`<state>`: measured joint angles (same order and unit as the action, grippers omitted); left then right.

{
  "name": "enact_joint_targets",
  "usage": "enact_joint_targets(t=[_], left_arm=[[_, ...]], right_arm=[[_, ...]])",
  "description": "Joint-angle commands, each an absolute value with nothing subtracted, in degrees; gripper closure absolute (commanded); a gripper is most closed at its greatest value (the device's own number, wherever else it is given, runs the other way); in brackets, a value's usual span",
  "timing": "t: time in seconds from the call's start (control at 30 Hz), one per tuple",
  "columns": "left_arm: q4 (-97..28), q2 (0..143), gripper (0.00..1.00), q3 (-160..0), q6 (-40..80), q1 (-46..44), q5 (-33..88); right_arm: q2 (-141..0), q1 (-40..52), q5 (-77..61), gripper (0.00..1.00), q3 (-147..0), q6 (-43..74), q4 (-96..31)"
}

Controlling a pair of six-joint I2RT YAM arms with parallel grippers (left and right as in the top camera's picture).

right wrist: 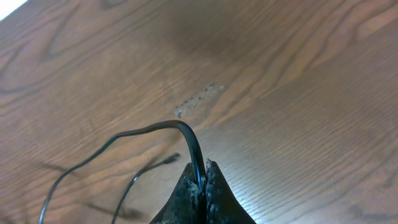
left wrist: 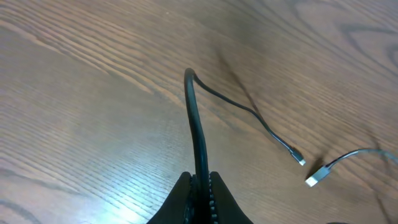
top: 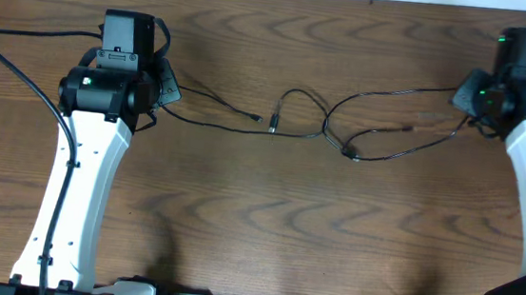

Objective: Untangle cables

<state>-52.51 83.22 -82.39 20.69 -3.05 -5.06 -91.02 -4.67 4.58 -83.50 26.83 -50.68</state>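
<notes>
On the left of the wooden table [top: 237,222], the left gripper [top: 161,86] points right toward the middle. In its wrist view the fingers [left wrist: 186,196] are pressed together on a black cable [left wrist: 196,124], which rises from between them, bends sharply, and then trails right along the wood to a small plug [left wrist: 300,160] lying flat. Just right of that plug lies a second, silver-tipped plug [left wrist: 314,180]. Its cord runs off to the right, and I cannot tell which cable it belongs to.

From overhead, thin dark strands lie along the middle of the table between the two arms. One lower strand leaves the left gripper and runs right to a patch of loops [top: 326,122] right of centre, where the strands cross one another. How they pass over or under each other is too fine to make out. Another plug [top: 351,155] rests at the near edge of those loops.

On the far right, the right gripper [top: 466,97] points left. Its fingers [right wrist: 186,193] are clamped on a second black cable [right wrist: 196,149], which arches up out of them and falls away left onto the table. A thinner strand [right wrist: 149,169] lies just beside it.
</notes>
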Motion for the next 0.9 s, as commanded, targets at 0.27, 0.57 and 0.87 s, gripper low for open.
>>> enact_joint_targets(t=[0.27, 0.57, 0.87], left_arm=[[-53.36, 84.90, 0.92, -82.83, 20.78, 3.16, -1.78], [-52.69, 89.30, 0.93, -82.72, 18.70, -1.67, 15.49], [-52.21, 97.49, 0.54, -82.72, 15.64, -8.97, 18.85]], right_arm=[[-90.52, -18.02, -14.44, 0.99, -83.44, 24.18, -50.41], [-90.52, -13.82, -29.45, 0.99, -83.44, 13.43, -48.73], [-90.45, -5.50, -41.65, 0.99, -83.46, 11.99, -43.79]])
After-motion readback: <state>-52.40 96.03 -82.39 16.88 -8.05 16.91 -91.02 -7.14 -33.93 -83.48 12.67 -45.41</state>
